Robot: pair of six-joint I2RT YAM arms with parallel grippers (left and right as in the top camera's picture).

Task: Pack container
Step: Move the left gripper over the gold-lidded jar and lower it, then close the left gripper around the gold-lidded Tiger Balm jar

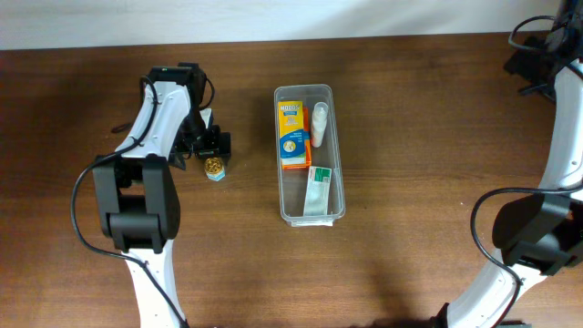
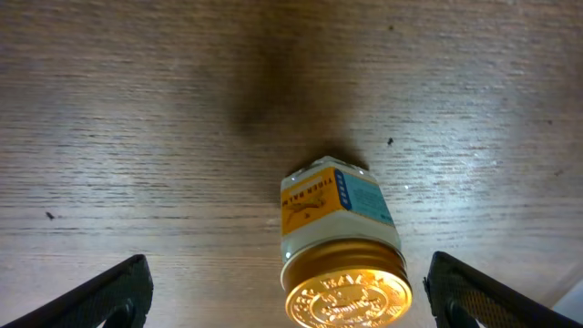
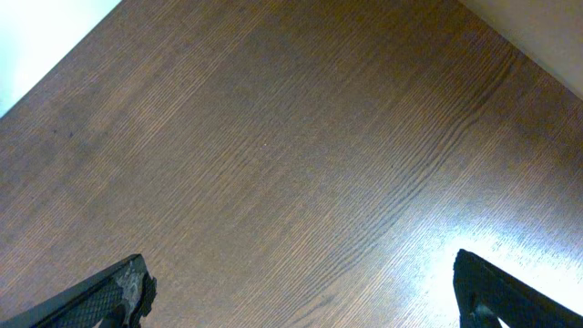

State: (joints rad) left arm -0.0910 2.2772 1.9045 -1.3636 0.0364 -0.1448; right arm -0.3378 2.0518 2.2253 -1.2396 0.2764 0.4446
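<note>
The clear plastic container lies lengthwise at the table's middle. Inside it are an orange and yellow box, a white tube and a green and white packet. A small jar with a gold lid stands on the table left of the container. In the left wrist view the jar is between my open left fingers, nearer the right finger, with neither touching it. My left gripper hovers just behind the jar. My right gripper is open and empty over bare wood.
The right arm runs along the table's right edge, with black cables at the far right corner. The pale wall edge shows beyond the table in the right wrist view.
</note>
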